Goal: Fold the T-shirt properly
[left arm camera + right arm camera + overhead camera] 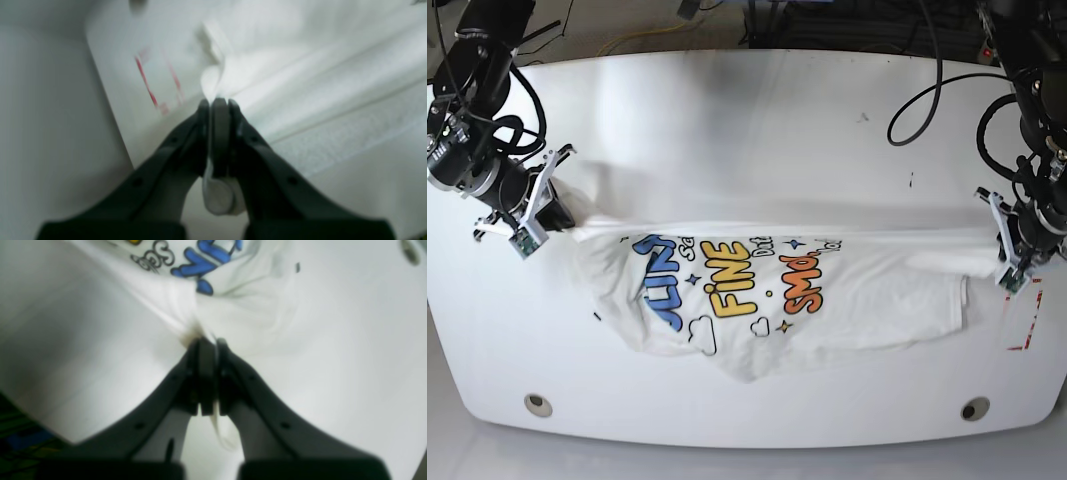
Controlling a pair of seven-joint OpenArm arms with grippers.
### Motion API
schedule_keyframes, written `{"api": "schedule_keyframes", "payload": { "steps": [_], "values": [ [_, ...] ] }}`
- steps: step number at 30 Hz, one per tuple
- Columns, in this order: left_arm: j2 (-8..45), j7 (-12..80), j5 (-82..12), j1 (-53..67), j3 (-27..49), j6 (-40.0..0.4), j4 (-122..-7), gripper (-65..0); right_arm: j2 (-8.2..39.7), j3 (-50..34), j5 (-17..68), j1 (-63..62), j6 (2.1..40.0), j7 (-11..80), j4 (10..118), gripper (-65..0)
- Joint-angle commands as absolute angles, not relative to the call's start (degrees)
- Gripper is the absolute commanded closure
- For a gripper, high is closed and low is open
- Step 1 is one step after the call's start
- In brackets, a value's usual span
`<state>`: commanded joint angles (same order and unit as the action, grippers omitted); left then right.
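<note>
Your T-shirt stretched across the white counter, print up, left gripper jaws pinched on one end, right gripper jaws clamping the other, red tape marks beside.

T-shirt spread across table middle, stretched between right gripper at base view's left and left gripper at its right.
</note>
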<state>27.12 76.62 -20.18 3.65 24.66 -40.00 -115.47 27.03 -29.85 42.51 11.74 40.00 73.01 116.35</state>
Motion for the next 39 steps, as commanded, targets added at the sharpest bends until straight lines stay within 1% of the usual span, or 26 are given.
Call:
{"api": "schedule_keyframes", "payload": {
  "steps": [5, 7, 8, 11, 13, 17, 18, 19, 21, 23, 26, 27, 29, 32, 35, 39],
  "values": [
    [23.96, 75.91, -20.09, 14.55, 28.79, -40.0, -115.3, 0.0, 24.57, -32.84, 47.16, 20.0, 40.0, 73.36, 116.35, 0.0],
    [22.9, 75.47, -19.82, 17.89, 29.85, -40.0, -115.12, 0.0, 23.08, -33.27, 48.04, 22.73, 40.0, 73.36, 116.26, 0.0],
    [21.58, 74.51, -19.82, 20.09, 30.29, -40.0, -114.68, 0.0, 22.11, -33.19, 48.04, 24.22, 40.0, 73.19, 116.18, 0.0],
    [18.59, 69.76, -19.74, 23.43, 30.29, -40.0, -114.07, 0.0, 19.82, -33.01, 48.04, 25.27, 40.0, 73.01, 116.0, 0.0],
    [17.63, 68.53, -19.65, 25.36, 30.37, -40.0, -113.98, 0.0, 18.15, -33.01, 48.04, 25.8, 40.0, 73.27, 116.0, 0.0],
    [17.54, 68.53, -19.65, 25.8, 30.46, -40.0, -113.63, 0.0, 16.84, -33.01, 48.04, 26.68, 40.0, 73.19, 116.0, 0.0],
    [17.54, 68.44, -19.65, 25.89, 30.55, -40.0, -113.63, 0.0, 16.04, -33.27, 48.04, 26.68, 40.0, 73.01, 115.82, -1.1],
    [17.8, 68.44, -19.65, 25.98, 30.64, -40.0, -113.63, 0.0, 15.43, -33.27, 48.04, 26.59, 40.0, 72.92, 115.3, -4.0],
    [18.07, 68.35, -19.65, 26.33, 30.73, -40.0, -113.54, 0.0, 14.9, -33.36, 48.04, 24.75, 40.0, 72.92, 113.8, -13.2],
    [18.95, 68.26, -19.65, 26.68, 31.25, -40.0, -113.63, 0.0, 14.46, -33.36, 48.04, 21.67, 40.0, 72.92, 111.16, -26.8],
    [19.3, 68.26, -19.65, 26.68, 31.52, -40.0, -113.54, 0.0, 14.02, -33.36, 48.04, 16.31, 40.0, 72.92, 106.51, -41.4],
    [19.3, 68.26, -19.65, 26.68, 31.52, -40.0, -113.54, 0.0, 14.02, -33.36, 48.04, 15.16, 40.0, 72.92, 105.45, -42.3],
    [19.3, 68.26, -19.65, 26.59, 31.52, -40.0, -113.54, 0.0, 13.93, -33.36, 47.96, 11.56, 40.0, 72.92, 102.02, -41.4],
    [20.0, 68.26, -19.65, 26.59, 31.52, -40.0, -113.54, 0.0, 14.29, -33.36, 47.6, 5.58, 40.0, 72.84, 95.78, -36.8],
    [20.0, 68.26, -19.65, 26.42, 31.52, -40.0, -113.54, 0.0, 14.29, -33.27, 44.09, 0.04, 40.0, 72.31, 89.63, -33.5],
    [20.0, 68.26, -19.65, 26.24, 31.52, -40.0, -113.54, 0.0, 13.93, -32.92, 38.29, -3.91, 40.0, 70.73, 85.14, -32.8]
  ]
}}
